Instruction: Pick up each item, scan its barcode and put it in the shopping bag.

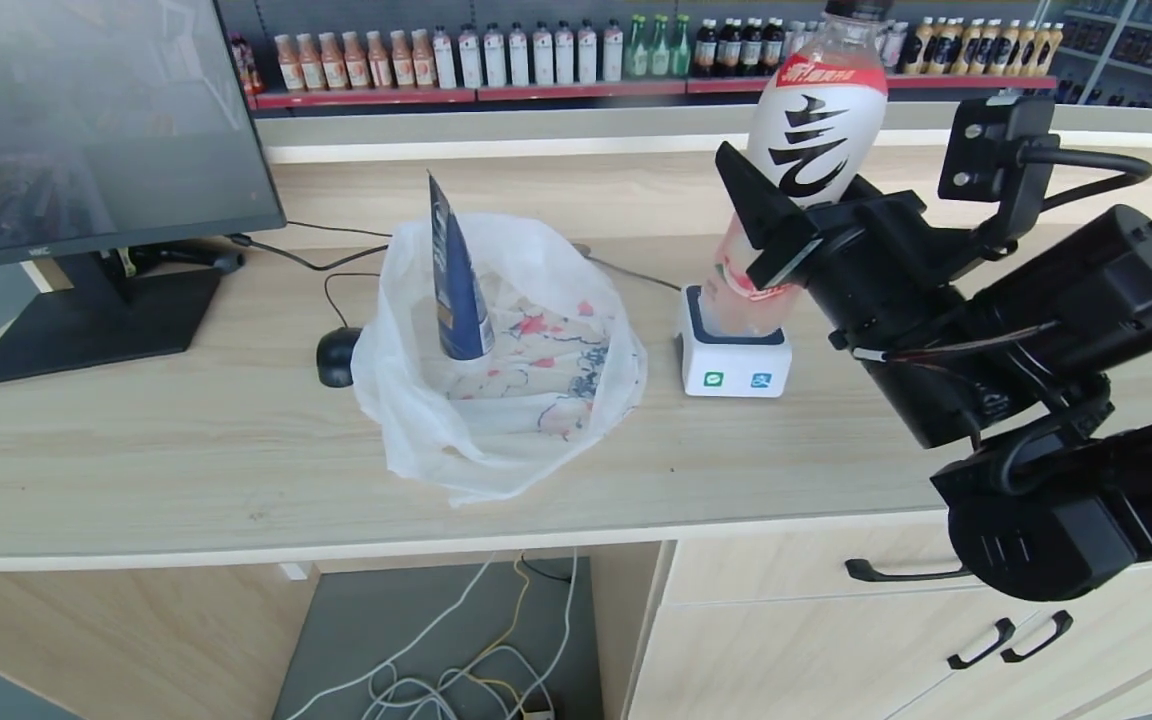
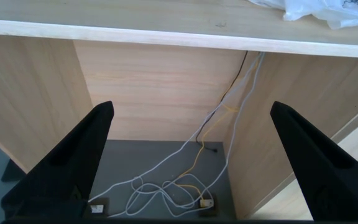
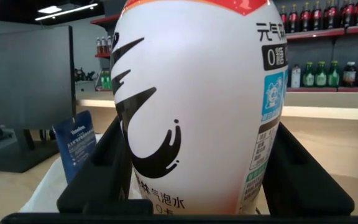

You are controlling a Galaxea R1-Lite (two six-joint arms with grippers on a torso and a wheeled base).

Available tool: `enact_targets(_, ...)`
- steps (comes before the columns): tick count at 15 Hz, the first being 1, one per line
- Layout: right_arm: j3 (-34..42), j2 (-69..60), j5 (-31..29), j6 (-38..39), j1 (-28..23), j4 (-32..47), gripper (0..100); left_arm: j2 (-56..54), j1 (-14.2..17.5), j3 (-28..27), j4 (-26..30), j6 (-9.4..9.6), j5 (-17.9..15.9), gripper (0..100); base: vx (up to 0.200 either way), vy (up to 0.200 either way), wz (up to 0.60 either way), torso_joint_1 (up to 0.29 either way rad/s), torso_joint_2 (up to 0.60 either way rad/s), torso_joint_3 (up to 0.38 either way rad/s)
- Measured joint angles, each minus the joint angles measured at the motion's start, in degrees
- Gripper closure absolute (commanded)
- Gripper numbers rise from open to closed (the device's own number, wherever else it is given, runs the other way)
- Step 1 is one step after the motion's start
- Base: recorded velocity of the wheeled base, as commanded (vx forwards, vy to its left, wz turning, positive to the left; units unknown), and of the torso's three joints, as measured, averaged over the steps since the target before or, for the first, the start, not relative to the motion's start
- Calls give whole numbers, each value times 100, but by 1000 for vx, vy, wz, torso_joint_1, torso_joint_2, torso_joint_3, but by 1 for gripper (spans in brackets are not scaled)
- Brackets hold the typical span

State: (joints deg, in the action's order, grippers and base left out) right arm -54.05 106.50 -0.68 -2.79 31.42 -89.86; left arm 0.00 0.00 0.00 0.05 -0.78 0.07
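Observation:
A drink bottle [image 1: 804, 170] with a white, black and red label stands upright in the air, its base just above the small white scanner box [image 1: 733, 357] on the counter. My right gripper [image 1: 798, 235] is shut on the bottle [image 3: 197, 106] at mid height. To the left, a white plastic shopping bag [image 1: 496, 350] lies open on the counter, and a dark blue tube [image 1: 456, 280] stands upright inside it. That blue tube [image 3: 76, 149] also shows behind the bottle. My left gripper [image 2: 188, 162] hangs open below the counter edge, holding nothing.
A monitor [image 1: 86, 120] on a black stand fills the counter's left, with a black mouse [image 1: 338, 355] and cables beside the bag. Shelves of bottles [image 1: 586, 50] line the back wall. Loose cables [image 2: 179, 186] lie on the floor under the counter. Drawers [image 1: 836, 600] sit at lower right.

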Motion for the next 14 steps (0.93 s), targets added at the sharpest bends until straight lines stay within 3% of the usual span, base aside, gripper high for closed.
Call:
enact_targets(11,130,-16,-10,9,-22,-9,100,0,0,0,0,7,-7,0,0,200,0,4,0,2)
enact_targets(14,249,-11,-11,9,-20,-5,100,0,-7,0,2,16,-2,0,0,0,0,0,0,0)
